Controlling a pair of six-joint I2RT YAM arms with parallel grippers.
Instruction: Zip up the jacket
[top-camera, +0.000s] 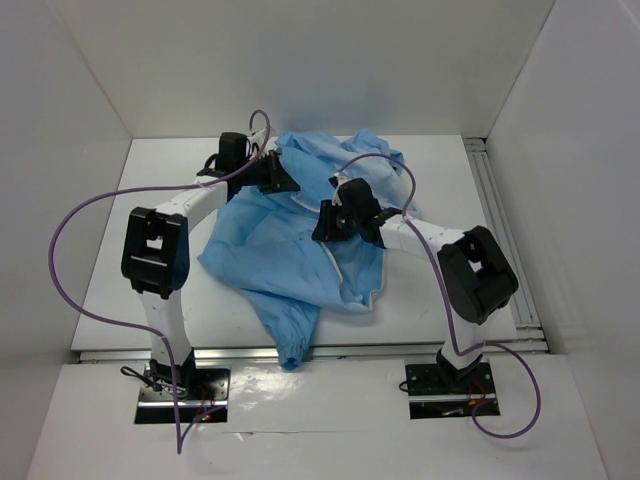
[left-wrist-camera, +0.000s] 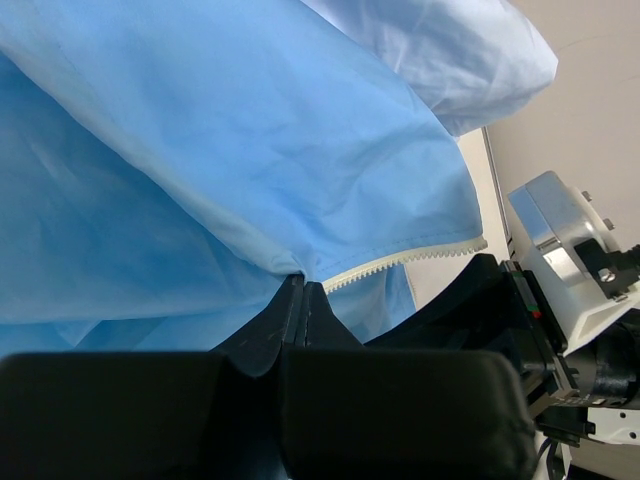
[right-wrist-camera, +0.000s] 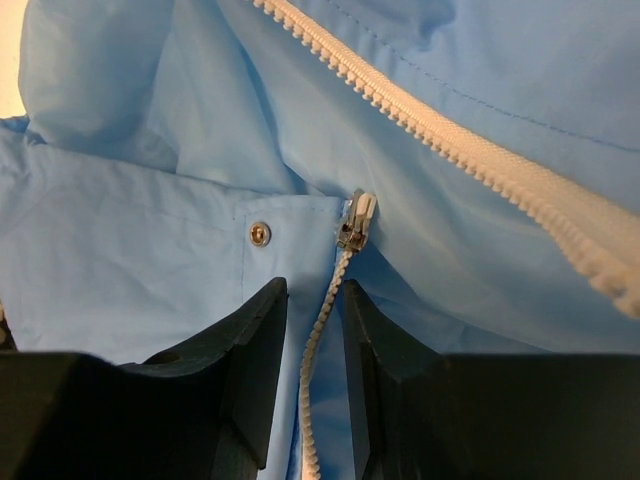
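The light blue jacket lies crumpled across the middle of the table, one sleeve hanging over the near edge. My left gripper sits at the jacket's upper left. In the left wrist view it is shut on a fold of the jacket beside its white zipper teeth. My right gripper rests on the jacket's middle. Its jaws stand slightly apart, straddling a single row of zipper teeth without pinching it, just below the metal zipper slider. A loose row of zipper teeth runs diagonally above.
A metal snap button sits left of the slider. White walls enclose the table on three sides. A grooved rail runs along the right edge. Purple cables loop off both arms. Part of the right arm shows near the left fingers.
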